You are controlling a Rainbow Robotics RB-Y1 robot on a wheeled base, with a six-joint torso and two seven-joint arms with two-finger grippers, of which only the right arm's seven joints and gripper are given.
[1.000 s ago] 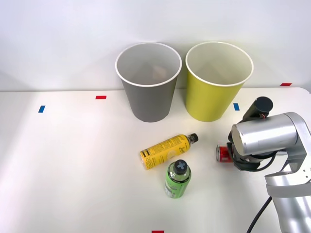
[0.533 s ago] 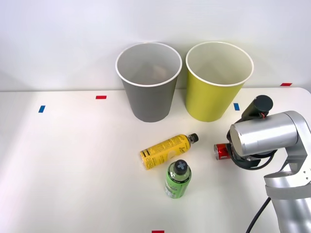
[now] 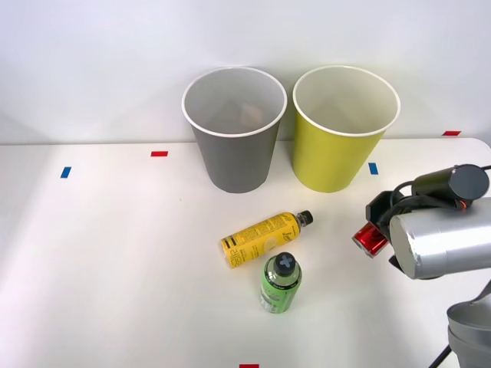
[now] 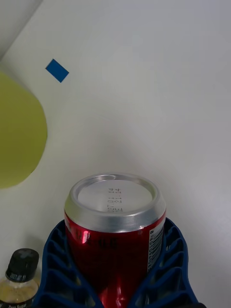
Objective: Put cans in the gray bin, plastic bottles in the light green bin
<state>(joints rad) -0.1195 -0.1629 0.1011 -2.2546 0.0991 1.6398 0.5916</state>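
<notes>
A white table (image 3: 115, 253) against a pale wall. At the right, the gripper (image 4: 118, 269) clasps the red can (image 4: 114, 231), lifted off the table. The gray bin (image 3: 234, 129) stands just left of the green bin (image 3: 345, 126); a short swing could drop the can in the wrong one.

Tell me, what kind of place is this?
Probably a robot test lab set up for sorting practice. A plain white table has small tape marks, a gray bin and a green bin stand ready, and blue fingers hold a red can.
</notes>
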